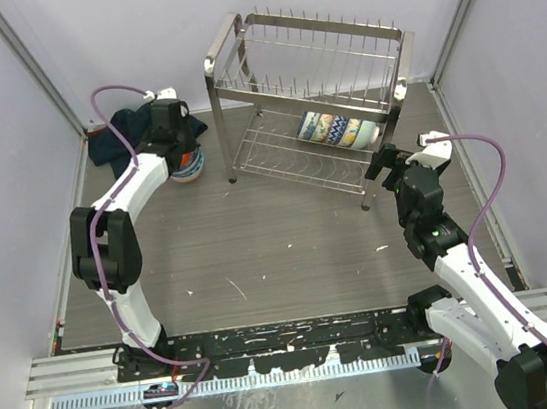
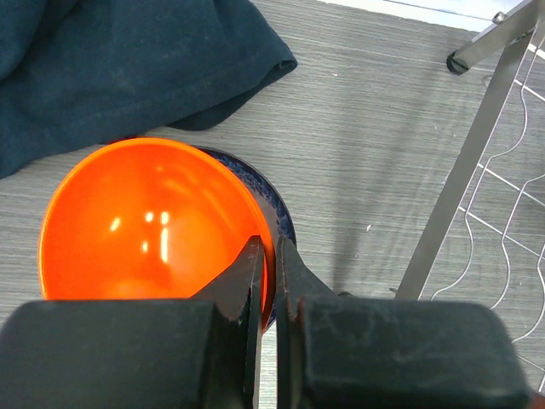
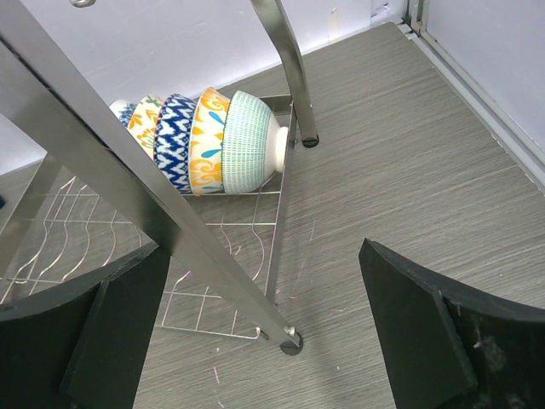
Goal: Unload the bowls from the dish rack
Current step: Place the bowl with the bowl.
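- Overhead, one dish rack (image 1: 311, 89) stands at the upper centre of the surface (image 1: 259, 247), with a row of patterned bowls (image 1: 337, 130) lying on edge on its lower tier.
- In the same view, the left claw (image 1: 183, 154) is at the upper left, down on a small stack beside one dark cloth (image 1: 112, 143). The right claw (image 1: 389, 162) hangs right of centre, near the rack's near right leg.
- From the left wrist, two bowls show at the top of a taller stack on the surface: one orange bowl (image 2: 153, 221) inside one dark blue bowl (image 2: 279, 217).
- The left claw (image 2: 268, 277) is pressed almost together, pinching the orange bowl's near rim, one finger inside and one outside. The cloth (image 2: 128, 68) fills the upper left and one rack leg (image 2: 460, 196) crosses the right.
- From the right wrist, five bowls (image 3: 209, 141) stand packed in the row at the upper left of the frame, the mint green one at its right end.
- The right claw (image 3: 260, 256) has its two fingers spread wide and holds nothing. The rack's corner foot (image 3: 291, 342) lies between them.
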{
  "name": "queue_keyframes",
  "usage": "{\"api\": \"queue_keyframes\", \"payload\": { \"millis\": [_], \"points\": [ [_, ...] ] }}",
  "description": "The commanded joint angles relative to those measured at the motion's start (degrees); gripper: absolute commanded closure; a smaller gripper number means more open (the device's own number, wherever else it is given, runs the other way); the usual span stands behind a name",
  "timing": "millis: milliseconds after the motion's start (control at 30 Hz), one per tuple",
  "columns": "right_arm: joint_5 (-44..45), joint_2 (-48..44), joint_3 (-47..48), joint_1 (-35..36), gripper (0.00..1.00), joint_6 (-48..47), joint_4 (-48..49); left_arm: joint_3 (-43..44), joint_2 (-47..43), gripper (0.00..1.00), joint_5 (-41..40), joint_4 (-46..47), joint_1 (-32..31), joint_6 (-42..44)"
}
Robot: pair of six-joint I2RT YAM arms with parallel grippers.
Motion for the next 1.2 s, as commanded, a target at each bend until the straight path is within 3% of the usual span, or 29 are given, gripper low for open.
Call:
{"api": "queue_keyframes", "payload": {
  "millis": [0,567,700,867,1167],
  "points": [
    [1.22,-0.78,1.61,0.18,0.0,-0.07,1.4,2.9,0.83,1.0,0.43,1.25,0.08,-0.07],
    [1.39,-1.05,1.44,0.15,0.0,-0.07,1.47,4.17,2.96,0.92,-0.14,-1.29,-0.01,-0.61],
    [1.31,-0.91,1.7,0.14,0.0,-0.16,1.46,3.89,2.94,0.82,-0.08,-1.39,-0.02,-0.88],
    [1.3,-1.13,1.42,0.19,0.0,-0.07,1.4,3.35,2.49,0.58,-0.14,-1.09,-0.14,-0.92],
    [1.25,-1.3,1.34,0.17,0.0,-0.07,1.39,1.87,-1.52,0.45,-0.98,-0.22,-0.32,-1.81]
  ]
}}
